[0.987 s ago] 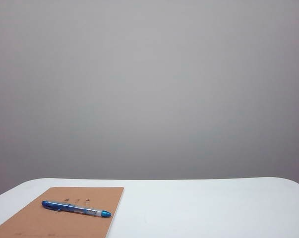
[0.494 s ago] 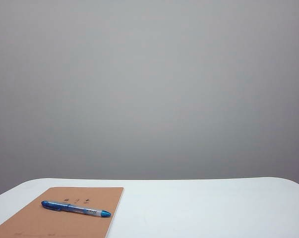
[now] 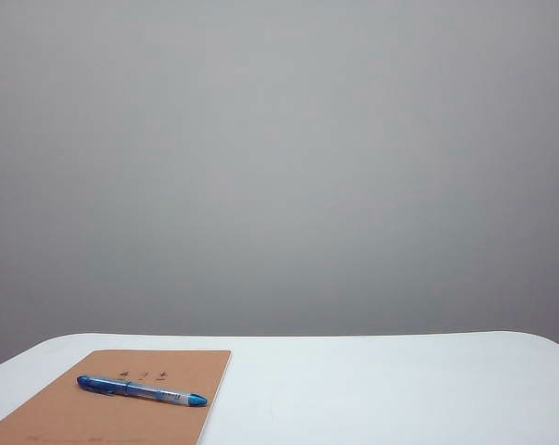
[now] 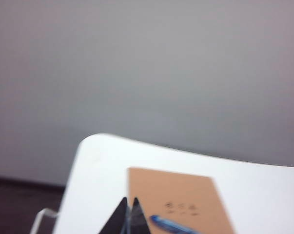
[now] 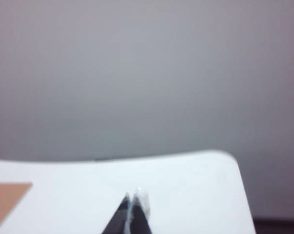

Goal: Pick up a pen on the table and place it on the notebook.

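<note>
The blue pen (image 3: pixel 141 390) lies flat across the tan notebook (image 3: pixel 66 417) at the front left of the white table (image 3: pixel 372 389). The left wrist view shows the same notebook (image 4: pixel 178 195) with the pen (image 4: pixel 173 226) on it. My left gripper (image 4: pixel 129 201) is shut and empty, pulled back above the table's near edge, short of the notebook. Over the right part of the table (image 5: pixel 186 180) my right gripper (image 5: pixel 133 196) is shut with nothing in it; a corner of the notebook (image 5: pixel 5 197) shows far off to its side. Neither gripper appears in the exterior view.
A plain grey wall (image 3: pixel 279 167) stands behind the table. The table's rounded corners (image 4: pixel 95 141) drop off to a dark floor (image 4: pixel 20 204). A clear bracket edge (image 4: pixel 42 217) shows beside the left gripper.
</note>
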`<action>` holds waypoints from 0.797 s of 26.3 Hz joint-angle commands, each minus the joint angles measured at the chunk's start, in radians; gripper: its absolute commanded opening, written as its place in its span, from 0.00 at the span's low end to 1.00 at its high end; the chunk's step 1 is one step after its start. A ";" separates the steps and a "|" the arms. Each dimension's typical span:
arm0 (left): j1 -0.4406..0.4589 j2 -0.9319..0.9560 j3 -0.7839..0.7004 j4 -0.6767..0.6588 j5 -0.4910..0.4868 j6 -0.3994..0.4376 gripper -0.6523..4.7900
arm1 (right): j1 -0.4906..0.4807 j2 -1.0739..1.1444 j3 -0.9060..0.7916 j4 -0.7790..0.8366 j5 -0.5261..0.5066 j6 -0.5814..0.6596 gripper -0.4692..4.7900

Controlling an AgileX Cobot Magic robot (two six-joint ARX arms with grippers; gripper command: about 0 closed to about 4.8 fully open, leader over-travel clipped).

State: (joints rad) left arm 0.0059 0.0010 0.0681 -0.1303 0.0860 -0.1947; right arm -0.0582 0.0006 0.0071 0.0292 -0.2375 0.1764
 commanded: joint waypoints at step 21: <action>0.000 0.000 -0.062 -0.049 -0.164 0.143 0.11 | 0.000 0.003 -0.006 -0.214 0.238 -0.069 0.08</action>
State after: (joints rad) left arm 0.0059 0.0006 0.0097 -0.1768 -0.0860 -0.0734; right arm -0.0578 0.0013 0.0071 -0.1883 0.0029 0.1112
